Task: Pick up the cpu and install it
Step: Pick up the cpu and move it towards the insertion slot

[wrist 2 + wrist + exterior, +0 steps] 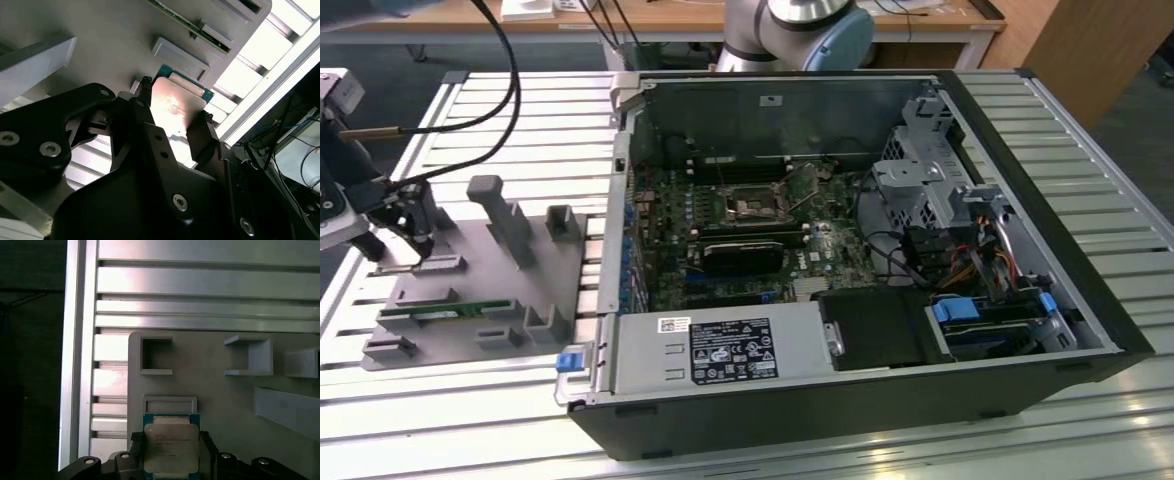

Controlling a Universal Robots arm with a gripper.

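The cpu (171, 446), a flat square chip with a silvery top and a green rim, sits between my two dark fingers over the grey fixture plate (220, 405). One finger (136, 441) touches one edge of the chip and the other touches the opposite edge. In the second wrist view the cpu (176, 102) shows the same way, with a finger (201, 131) pressed against its side. In the exterior view my gripper (416, 248) is down at the far corner of the fixture plate (480, 285), on that view's left. The motherboard socket (754, 207) lies inside the open computer case.
The open computer case (1067, 240) takes up the middle and right of the slatted metal table (520, 110). Grey posts (500, 215) stand on the fixture plate, and a green memory stick (440, 313) rests in a slot. Black cables (500, 90) hang near my arm.
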